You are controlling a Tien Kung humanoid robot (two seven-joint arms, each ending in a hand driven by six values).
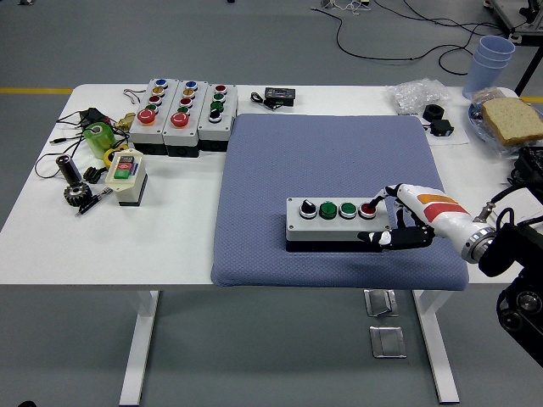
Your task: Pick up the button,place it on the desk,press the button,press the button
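Note:
A grey button box (335, 219) with a black knob, two green buttons and a red button (367, 209) lies flat on the blue mat (322, 144). My right hand (383, 222) comes in from the right. Its white forefinger is stretched out with the tip on the red button. Its black thumb (386, 239) lies against the box's front right corner. The hand holds nothing. My left arm is out of view.
Three more button boxes (182, 114) stand at the back left, with a small cream switch box (126, 174), a green part (99, 137) and a gear (72, 182) near them. A black adaptor (278, 97), bread on a plate (512, 119) and blue cups (492, 59) sit at the back.

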